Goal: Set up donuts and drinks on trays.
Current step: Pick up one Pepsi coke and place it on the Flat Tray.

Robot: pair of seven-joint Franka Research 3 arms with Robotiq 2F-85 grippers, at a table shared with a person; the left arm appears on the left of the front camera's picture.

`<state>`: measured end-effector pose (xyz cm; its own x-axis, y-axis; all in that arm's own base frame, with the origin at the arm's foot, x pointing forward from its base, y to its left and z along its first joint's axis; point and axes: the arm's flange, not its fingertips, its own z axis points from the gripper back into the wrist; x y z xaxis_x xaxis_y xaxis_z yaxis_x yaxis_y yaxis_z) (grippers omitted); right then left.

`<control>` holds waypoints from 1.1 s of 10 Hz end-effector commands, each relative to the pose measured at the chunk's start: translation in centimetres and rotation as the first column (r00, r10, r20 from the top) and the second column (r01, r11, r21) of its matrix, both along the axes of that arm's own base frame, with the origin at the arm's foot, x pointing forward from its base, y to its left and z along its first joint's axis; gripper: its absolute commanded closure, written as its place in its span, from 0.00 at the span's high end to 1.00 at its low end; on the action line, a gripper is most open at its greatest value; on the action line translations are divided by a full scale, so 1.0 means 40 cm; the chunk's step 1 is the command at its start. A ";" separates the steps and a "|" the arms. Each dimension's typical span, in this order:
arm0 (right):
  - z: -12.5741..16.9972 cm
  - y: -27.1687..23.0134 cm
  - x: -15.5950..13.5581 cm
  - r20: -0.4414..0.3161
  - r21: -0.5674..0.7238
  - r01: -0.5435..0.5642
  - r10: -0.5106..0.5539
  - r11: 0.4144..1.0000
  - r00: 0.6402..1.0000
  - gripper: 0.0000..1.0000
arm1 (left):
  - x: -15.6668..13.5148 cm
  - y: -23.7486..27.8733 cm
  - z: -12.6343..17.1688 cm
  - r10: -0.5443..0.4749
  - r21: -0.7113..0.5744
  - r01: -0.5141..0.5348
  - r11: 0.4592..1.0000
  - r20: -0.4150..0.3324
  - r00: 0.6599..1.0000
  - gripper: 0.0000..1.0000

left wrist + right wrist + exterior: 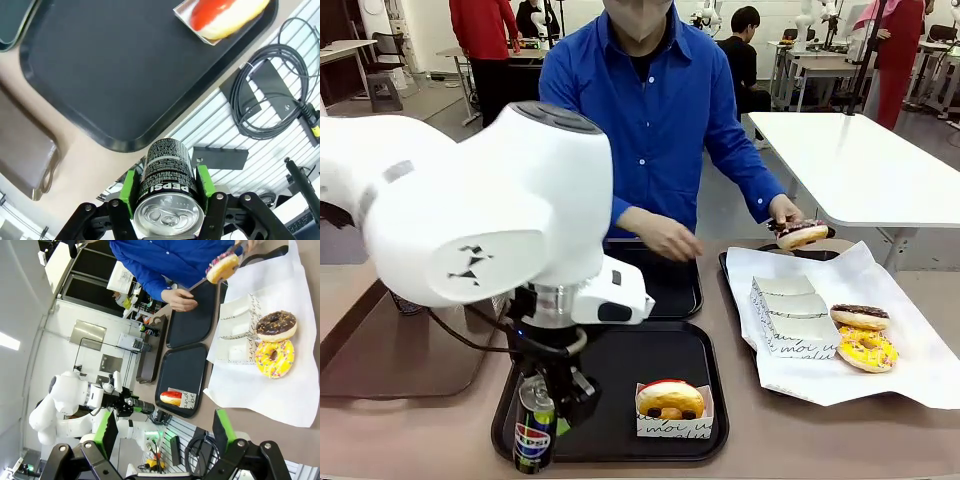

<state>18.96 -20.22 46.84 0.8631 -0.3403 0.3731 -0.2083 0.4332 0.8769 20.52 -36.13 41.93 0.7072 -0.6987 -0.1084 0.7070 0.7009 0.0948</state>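
Black tray with boxed red donut

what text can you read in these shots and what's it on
"PEPSI": on the slim black can held in the left gripper.
"moi": script on the small white paper box holding the red-glazed donut; further words unreadable.
Fine print on that can: too small.
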 end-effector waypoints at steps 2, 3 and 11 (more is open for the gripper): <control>0.002 -0.001 0.004 0.028 0.020 0.001 -0.002 1.000 1.000 1.00 | 0.013 -0.050 -0.026 0.018 -0.031 -0.017 0.999 0.022 1.000 0.58; 0.002 -0.001 0.004 0.028 0.020 0.001 -0.002 1.000 1.000 1.00 | 0.033 -0.051 -0.014 0.038 -0.064 -0.034 0.997 0.051 0.998 0.58; 0.002 -0.001 0.004 0.028 0.020 0.001 -0.002 1.000 1.000 1.00 | 0.082 -0.038 0.012 0.061 -0.129 -0.052 0.990 0.069 0.996 0.58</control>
<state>18.96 -20.21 46.84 0.8633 -0.3399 0.3730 -0.2085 0.4330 0.8770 24.06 -37.59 42.14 0.7514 -0.6591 0.0324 0.6572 0.7518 0.0535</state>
